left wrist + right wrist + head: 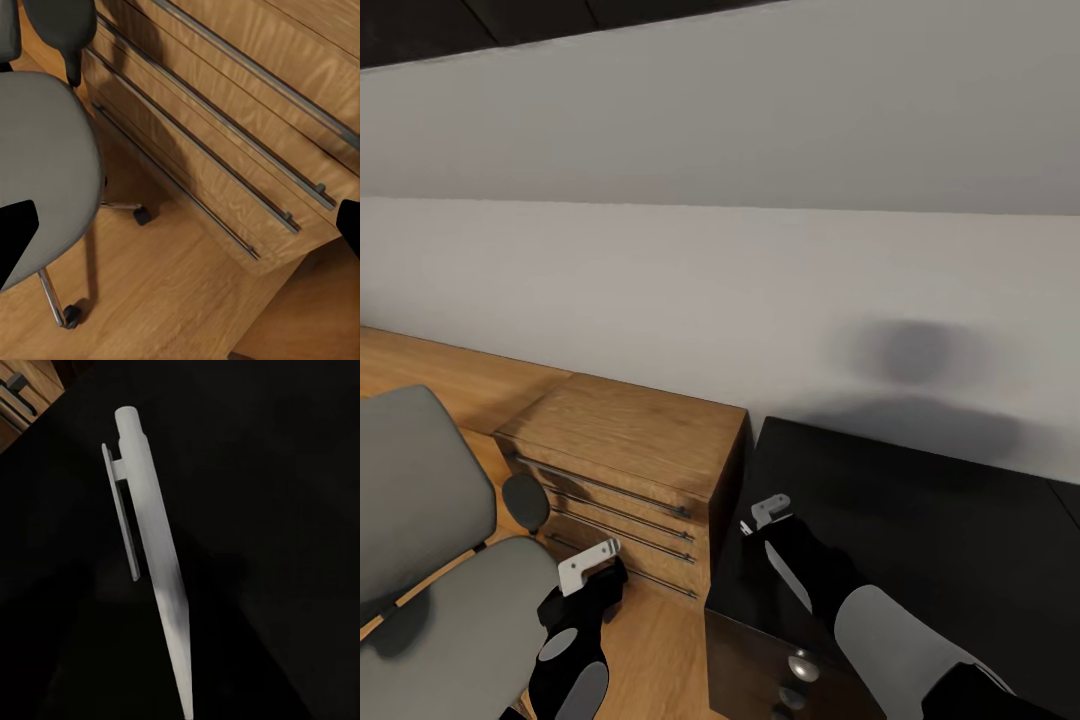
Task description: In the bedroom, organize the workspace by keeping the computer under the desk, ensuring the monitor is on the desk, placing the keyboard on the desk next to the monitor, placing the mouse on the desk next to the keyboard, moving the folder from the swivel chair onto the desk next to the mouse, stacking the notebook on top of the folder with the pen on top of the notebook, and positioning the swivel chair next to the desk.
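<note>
1. Holding the right gripper (768, 515) open above the pen, by the look of it: the pen lying slanted, clip side up, on the dark top, so presumably resting rather than being pinched. Showing in the head view too, as a pale sliver (788, 575) beside the gripper.
2. Reaching for it over the near left corner of the desk (920, 520), close to the edge beside the drawer block and its round knobs (803, 668). Probably fetching it for the last stacking step, onto the notebook.
3. Needing a flat, low grasp to stop so thin a stick from rolling across the glossy surface.
4. Holding the left gripper (595, 560) spread wide and empty, its dark fingertips (15, 236) sitting at opposite sides of the left wrist view; hovering low between the swivel chair (450, 620) and the light-wood cabinet (630, 450), seemingly parked clear of the right arm's work.
5. Standing the chair, grey seat (45, 165) bare, on the wood floor (172, 300) beside the cabinet, apart from the desk, so leaving the chair step undone, judging from here.
</note>
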